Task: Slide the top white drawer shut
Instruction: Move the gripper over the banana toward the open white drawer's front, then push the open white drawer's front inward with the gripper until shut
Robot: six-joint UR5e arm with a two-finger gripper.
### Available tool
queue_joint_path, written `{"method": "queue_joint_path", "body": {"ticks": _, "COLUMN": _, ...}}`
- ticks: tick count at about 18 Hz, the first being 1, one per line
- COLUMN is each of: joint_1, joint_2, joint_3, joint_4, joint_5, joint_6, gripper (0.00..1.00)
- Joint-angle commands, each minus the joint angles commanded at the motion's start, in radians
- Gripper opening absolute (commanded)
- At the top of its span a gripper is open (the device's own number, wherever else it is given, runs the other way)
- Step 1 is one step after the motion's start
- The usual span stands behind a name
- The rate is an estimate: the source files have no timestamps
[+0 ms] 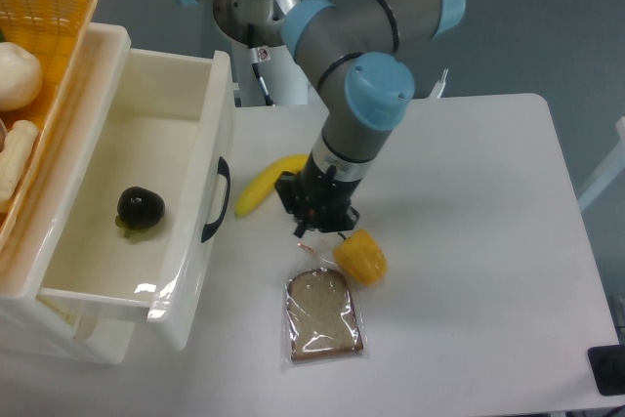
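Note:
The top white drawer (186, 144) stands pulled out to the right at the left of the table. Its front panel carries a curved black handle (216, 199). A dark round fruit (140, 209) lies inside it. My gripper (318, 232) points down at the table, to the right of the drawer front and about a hand's width from the handle, between the banana (266, 185) and a yellow-orange fruit (360, 256). It touches neither the drawer nor the handle. Its fingertips are hidden under the black gripper body, so their state does not show.
A woven orange-yellow basket (61, 17) with pale food sits on top of the cabinet at the far left. A bagged slice of bread (323, 315) lies just below the gripper. The lower white cabinet body (68, 329) shows under the open drawer.

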Motion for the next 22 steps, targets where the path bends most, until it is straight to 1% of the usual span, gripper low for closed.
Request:
{"method": "queue_joint_path", "body": {"ticks": 2, "joint_1": 0.000, "joint_2": 0.011, "joint_3": 0.000, "joint_4": -0.034, "joint_5": -0.051, "joint_6": -0.002, "gripper": 0.00}}
{"method": "queue_joint_path", "body": {"ticks": 4, "joint_1": 0.002, "joint_2": 0.012, "joint_3": 0.002, "joint_4": -0.040, "joint_5": -0.083, "joint_6": -0.009, "gripper": 0.00}}
{"method": "queue_joint_path", "body": {"ticks": 10, "joint_1": -0.014, "joint_2": 0.017, "joint_3": 0.002, "joint_4": -0.051, "joint_5": -0.100, "joint_6": -0.052, "gripper": 0.00}}
{"method": "queue_joint_path", "body": {"ticks": 13, "joint_1": -0.017, "joint_2": 0.022, "joint_3": 0.002, "joint_4": -0.072, "joint_5": -0.105, "joint_6": -0.055, "gripper": 0.00}}
{"method": "queue_joint_path", "body": {"ticks": 22, "joint_1": -0.048, "joint_2": 0.040, "joint_3": 0.002, "joint_4": -0.082, "joint_5": -0.118, "joint_6": -0.061, "gripper": 0.00}}
